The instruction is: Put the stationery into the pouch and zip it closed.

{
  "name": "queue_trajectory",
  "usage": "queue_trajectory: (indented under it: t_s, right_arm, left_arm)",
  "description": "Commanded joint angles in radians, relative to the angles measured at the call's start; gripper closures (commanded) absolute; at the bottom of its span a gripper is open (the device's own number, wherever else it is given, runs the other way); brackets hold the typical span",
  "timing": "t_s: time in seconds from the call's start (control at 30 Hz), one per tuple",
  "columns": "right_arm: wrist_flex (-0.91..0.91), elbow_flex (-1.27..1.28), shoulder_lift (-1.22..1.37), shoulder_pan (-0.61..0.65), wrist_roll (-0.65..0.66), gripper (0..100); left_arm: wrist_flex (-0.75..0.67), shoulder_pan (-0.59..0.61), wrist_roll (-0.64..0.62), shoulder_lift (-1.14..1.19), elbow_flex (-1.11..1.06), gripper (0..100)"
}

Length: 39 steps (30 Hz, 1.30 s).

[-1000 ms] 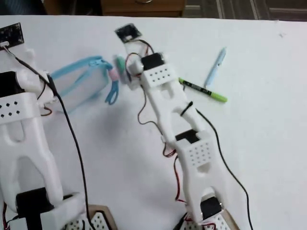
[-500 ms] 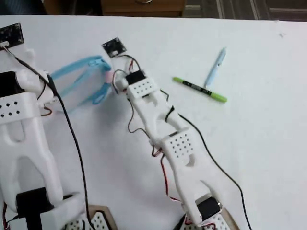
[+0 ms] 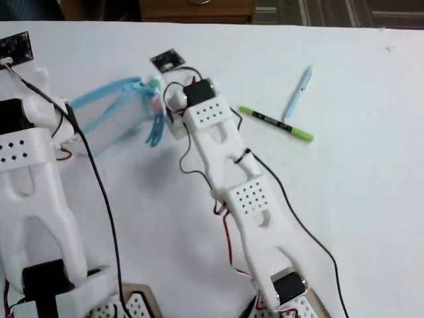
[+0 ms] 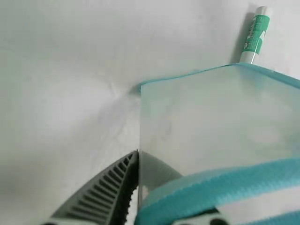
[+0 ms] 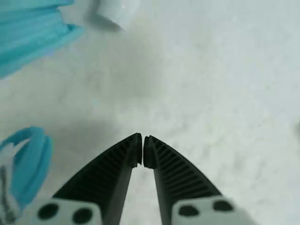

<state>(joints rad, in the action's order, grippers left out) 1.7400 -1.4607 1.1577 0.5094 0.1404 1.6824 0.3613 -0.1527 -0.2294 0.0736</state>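
The right gripper (image 5: 142, 151) was seen clenched on nothing, its jaws pressed together over bare table (image 3: 371, 218). Half a second earlier it had been pushed right up against the mouth of the pouch (image 3: 109, 122). Now it had been drawn back a little, to just beside the teal loop (image 5: 28, 161). A second earlier something green had lain by the pouch near its tip, and no load was now held. The arm was judged free, then, for the next fetch.

The left gripper (image 4: 136, 164) was clamped on an edge of the pouch, which was kept propped at the table's left with its mouth turned toward the right arm. It had not been shifted across the frames, and the zip was not yet closed.

A green-and-white stick (image 4: 253, 35) was found at the pouch's far edge. Whether it was wholly inside could not be told.

Farther off to the right, the marker (image 3: 275, 124) and the pen (image 3: 298, 91) were left exactly where they had lain, well apart from the pouch. Both were judged still to be collected before any zipping.
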Motion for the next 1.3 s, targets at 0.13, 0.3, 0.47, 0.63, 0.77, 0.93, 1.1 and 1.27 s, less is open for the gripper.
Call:
queue_trajectory:
  t_s: [0.13,0.3,0.47,0.63,0.77,0.93,1.1,1.27]
  right_arm:
    - [-0.082,-0.041,-0.067,-0.007,-0.02,97.8]
    - [-0.334,-0.037,-0.03,0.021,-0.204,79.8]
    - [-0.447,-0.037,0.035,0.099,-0.256,71.2]
    - [-0.575,-0.014,0.096,0.133,-0.318,71.5]
    - [-0.598,0.077,0.113,0.134,-0.311,71.8]
    - [-0.526,0.143,0.111,0.128,-0.206,88.2]
    - [-0.427,0.077,0.102,0.077,-0.192,97.1]
    - [-0.223,-0.025,0.028,0.041,-0.189,98.1]
  left_arm:
    - [0.005,0.021,-0.003,0.001,0.015,98]
    - [0.005,0.021,-0.005,0.001,0.015,98]
    - [0.005,0.021,-0.003,0.001,0.015,98]
    - [0.005,0.021,-0.003,0.001,0.015,98]
    - [0.003,0.021,-0.003,0.001,0.015,98]
    - [-0.003,0.021,-0.003,0.001,0.015,98]
    - [-0.005,0.021,-0.003,0.001,0.014,98]
    - [0.0,0.021,-0.003,0.001,0.014,98]
